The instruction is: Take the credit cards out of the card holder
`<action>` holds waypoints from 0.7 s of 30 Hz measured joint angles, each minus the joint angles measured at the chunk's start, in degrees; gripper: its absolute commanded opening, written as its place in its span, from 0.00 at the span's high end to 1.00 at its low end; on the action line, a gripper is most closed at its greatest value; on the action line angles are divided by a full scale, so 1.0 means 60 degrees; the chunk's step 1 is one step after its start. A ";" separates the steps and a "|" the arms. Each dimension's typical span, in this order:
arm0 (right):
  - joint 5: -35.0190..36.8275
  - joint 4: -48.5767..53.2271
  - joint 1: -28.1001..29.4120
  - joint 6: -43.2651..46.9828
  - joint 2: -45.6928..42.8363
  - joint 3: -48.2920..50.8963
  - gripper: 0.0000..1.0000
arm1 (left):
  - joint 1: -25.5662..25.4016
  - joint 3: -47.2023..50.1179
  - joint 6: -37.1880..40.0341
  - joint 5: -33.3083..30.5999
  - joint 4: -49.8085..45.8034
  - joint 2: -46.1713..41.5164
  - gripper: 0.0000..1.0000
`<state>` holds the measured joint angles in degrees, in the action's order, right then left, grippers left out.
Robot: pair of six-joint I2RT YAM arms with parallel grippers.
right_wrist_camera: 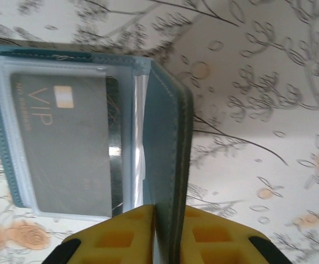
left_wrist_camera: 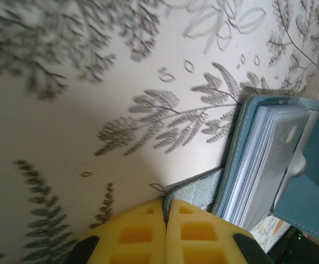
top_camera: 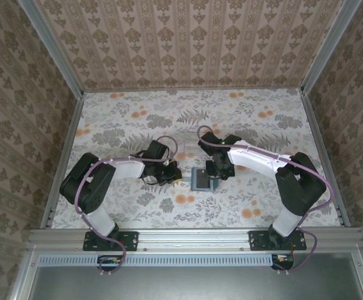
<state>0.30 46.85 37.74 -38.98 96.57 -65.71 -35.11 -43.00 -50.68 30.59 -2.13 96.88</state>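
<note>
The right gripper pinches the card holder cover at the frame's bottom. The left gripper is squeezed closed beside it.

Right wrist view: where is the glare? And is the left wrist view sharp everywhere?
Right wrist view: white glare streaks on the clear sleeve beside the dark VIP card in the card holder; its print is readable, slightly soft. Left wrist view: the table pattern is blurred at upper left, sharper near the holder; soft shadow beside the left gripper.
</note>
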 measured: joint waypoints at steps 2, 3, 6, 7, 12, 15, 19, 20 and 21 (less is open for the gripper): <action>-0.0277 -0.0535 -0.0018 0.0000 -0.0007 0.0080 0.84 | 0.0211 -0.0142 0.0251 -0.0117 -0.0423 -0.0044 0.95; -0.0404 -0.0780 -0.0033 -0.0004 -0.0007 0.0113 0.84 | 0.0313 -0.0219 0.0390 -0.0189 -0.0637 -0.0062 0.95; -0.0747 -0.1428 -0.0113 -0.0007 0.0040 0.0160 0.85 | 0.0594 -0.0433 0.0801 -0.0437 -0.1271 -0.0106 0.95; -0.0852 -0.1603 -0.0146 -0.0011 0.0095 0.0160 0.84 | 0.0678 -0.0488 0.0943 -0.0525 -0.1479 -0.0138 0.95; -0.0907 -0.2033 -0.0251 -0.0018 0.0393 0.0182 0.76 | 0.1002 -0.0729 0.1555 -0.1042 -0.2524 -0.0317 0.94; -0.0732 -0.1982 -0.0266 0.0018 0.0481 0.0211 0.71 | 0.1111 -0.0871 0.1854 -0.1213 -0.3009 -0.0335 0.94; -0.0244 -0.1705 -0.0295 0.0168 0.0597 0.0226 0.61 | 0.1118 -0.1002 0.2084 -0.1359 -0.3373 -0.0335 0.94; -0.0109 -0.1639 -0.0302 0.0208 0.0652 0.0237 0.59 | 0.1118 -0.1027 0.2135 -0.1366 -0.3446 -0.0335 0.93; -0.0018 -0.1581 -0.0302 0.0226 0.0692 0.0248 0.57 | 0.1118 -0.1038 0.2167 -0.1388 -0.3479 -0.0328 0.93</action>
<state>0.19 37.36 35.92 -37.63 100.73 -64.23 -28.40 -49.23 -37.67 22.26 -23.00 94.91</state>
